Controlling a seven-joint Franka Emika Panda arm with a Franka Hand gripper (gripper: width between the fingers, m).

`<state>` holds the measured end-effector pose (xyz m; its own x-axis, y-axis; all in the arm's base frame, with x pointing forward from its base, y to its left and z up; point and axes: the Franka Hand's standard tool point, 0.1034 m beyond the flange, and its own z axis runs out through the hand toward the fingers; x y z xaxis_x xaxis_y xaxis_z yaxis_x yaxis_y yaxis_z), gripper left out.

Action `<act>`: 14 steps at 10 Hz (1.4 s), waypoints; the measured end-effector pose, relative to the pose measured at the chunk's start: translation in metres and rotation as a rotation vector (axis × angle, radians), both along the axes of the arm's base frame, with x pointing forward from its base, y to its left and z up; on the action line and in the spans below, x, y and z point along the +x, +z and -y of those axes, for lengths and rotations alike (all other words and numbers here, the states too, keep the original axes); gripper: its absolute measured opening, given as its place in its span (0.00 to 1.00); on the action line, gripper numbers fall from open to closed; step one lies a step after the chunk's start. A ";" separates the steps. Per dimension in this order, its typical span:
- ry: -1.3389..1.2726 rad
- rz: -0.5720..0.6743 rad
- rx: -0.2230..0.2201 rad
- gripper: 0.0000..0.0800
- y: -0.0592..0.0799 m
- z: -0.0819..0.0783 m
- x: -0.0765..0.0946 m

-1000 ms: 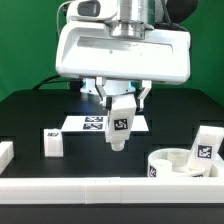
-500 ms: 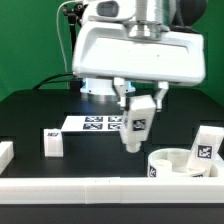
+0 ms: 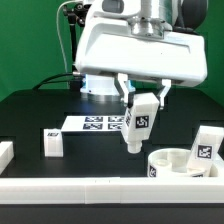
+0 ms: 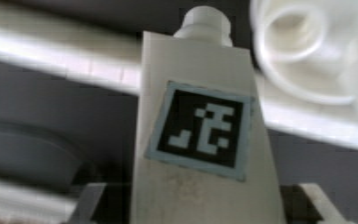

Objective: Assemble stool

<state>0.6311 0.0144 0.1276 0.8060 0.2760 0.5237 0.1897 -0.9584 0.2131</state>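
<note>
Closest to the camera is the long white rail [image 3: 100, 190] along the front edge of the table [image 3: 25, 120]. My guess is it's only there to stop parts sliding off. Just behind it, on the exterior view's right, the seat [image 3: 172, 163] lies flat with what looks like its socket side up, which makes sense if the legs go in from above. One leg [image 3: 205, 147] already stands fitted in the seat, at its right side. They do touch, as it's already been put in place. Well apart, on the exterior view's left, a third leg [image 3: 53, 142] sits on the table on its own, not needed yet I'd say. A bit further back is the bit I'm actually driving. The gripper [image 3: 142, 100] is pinching the held leg [image 3: 138, 125] near its upper end, one finger on each flat side, with the tag facing out. The leg hangs clear of the table, tilted, with its lower end near the seat but not over it yet. The wrist view shows a rounded peg on the leg's far tip, with the seat and a hole in it just beyond. So I reckon the tilt and the high grip are there to keep that peg free for the socket. Furthest back, the marker board [image 3: 90, 122] lies flat behind the held leg.
</note>
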 end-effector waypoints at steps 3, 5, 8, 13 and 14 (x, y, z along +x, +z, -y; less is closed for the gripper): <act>0.027 0.013 0.005 0.41 -0.001 -0.024 -0.001; 0.043 0.007 0.004 0.41 -0.005 -0.034 -0.003; 0.040 0.007 0.003 0.41 -0.006 -0.032 -0.003; 0.044 -0.012 0.012 0.41 -0.020 -0.045 -0.009; 0.048 -0.019 0.011 0.41 -0.024 -0.047 -0.011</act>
<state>0.6202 0.0617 0.1033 0.8017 0.3087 0.5118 0.2391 -0.9505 0.1987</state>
